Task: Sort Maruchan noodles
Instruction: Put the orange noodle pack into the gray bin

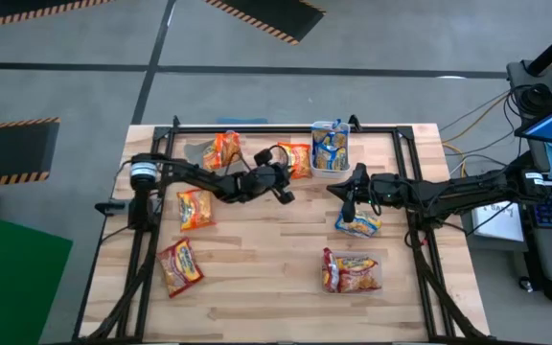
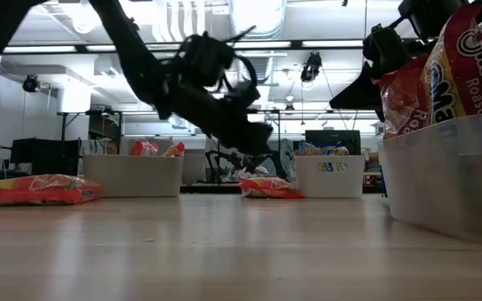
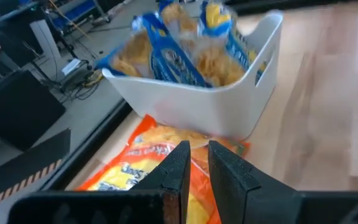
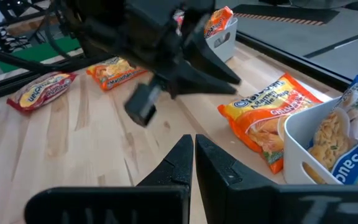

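Both hands hang over the far half of the tabletop (image 1: 266, 287) in the high view. The left hand (image 1: 287, 195) reaches toward 3 o'clock, just short of an orange packet (image 1: 295, 159) that lies beside a white bin (image 1: 330, 151) of blue-and-yellow packets at 12 o'clock. The right hand (image 1: 336, 192) reaches toward 9 o'clock, with a blue packet (image 1: 357, 225) just below its wrist. More packets lie spread about: an orange one (image 1: 195, 208) at 9 o'clock, a red one (image 1: 179, 266) at 8 o'clock, and a bin of red packets (image 1: 351, 272) at 5 o'clock. A further bin with orange packets (image 1: 222, 149) sits at 11 o'clock.

Low view: the left arm (image 2: 199, 92) hangs above the wood, clear of it. A red packet (image 2: 36, 189) lies at 9 o'clock, another packet (image 2: 268, 187) lies mid-table, and a near bin (image 2: 446, 171) at 3 o'clock holds red packets.

Left wrist view: the left hand's fingers (image 3: 178, 171) are nearly pressed together with only a thin gap, holding nothing, above the orange packet (image 3: 138, 168) that touches the white bin (image 3: 197, 109).

Right wrist view: the right hand's fingers (image 4: 180, 158) are likewise almost closed and hold nothing. Beyond them the left arm crosses over, and the orange packet (image 4: 263, 115) lies against the bin's (image 4: 303, 146) wall.
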Tool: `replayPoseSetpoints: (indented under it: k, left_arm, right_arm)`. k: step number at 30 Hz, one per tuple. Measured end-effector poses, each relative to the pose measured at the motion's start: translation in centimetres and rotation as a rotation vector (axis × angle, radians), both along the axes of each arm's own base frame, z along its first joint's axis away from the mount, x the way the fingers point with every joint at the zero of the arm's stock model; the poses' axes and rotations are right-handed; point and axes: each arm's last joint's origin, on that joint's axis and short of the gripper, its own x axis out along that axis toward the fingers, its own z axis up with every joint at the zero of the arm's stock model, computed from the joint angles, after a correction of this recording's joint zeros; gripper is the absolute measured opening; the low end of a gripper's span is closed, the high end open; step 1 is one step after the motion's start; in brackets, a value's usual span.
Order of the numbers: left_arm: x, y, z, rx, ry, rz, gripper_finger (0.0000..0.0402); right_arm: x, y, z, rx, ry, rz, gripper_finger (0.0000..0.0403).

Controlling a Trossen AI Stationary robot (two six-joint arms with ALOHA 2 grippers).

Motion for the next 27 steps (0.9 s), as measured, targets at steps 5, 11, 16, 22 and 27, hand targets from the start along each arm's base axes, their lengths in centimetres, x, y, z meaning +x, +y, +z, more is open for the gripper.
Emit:
replayPoseSetpoints:
  k: [5, 11, 16, 22, 27]
  left_arm:
    - [0.6, 1.3, -2.0, -0.021, 0.034, 0.029, 0.0040]
    - [0.7, 1.8, -3.4, -0.095, 0.039, 0.003, 0.0040]
    - [0.4, 1.7, -4.0, -0.124, 0.092, 0.012, 0.0040]
    - [0.1, 0.7, -4.7, -0.266, 0.164, -0.069, 0.0040]
    - [-0.4, -2.9, -4.3, -0.385, 0.298, -0.262, 0.0040]
  right_arm:
    - [0.0, 0.0, 0.0, -0.001, 0.002, 0.000, 0.0009]
    - [0.0, 0.0, -0.1, -0.001, 0.010, 0.001, 0.0009]
    - [0.0, 0.0, -0.1, -0.001, 0.012, 0.000, 0.0009]
    - [0.0, 0.0, -0.1, 0.010, 0.010, -0.001, 0.0009]
    - [0.0, 0.0, -0.1, 0.034, 0.008, -0.008, 0.0009]
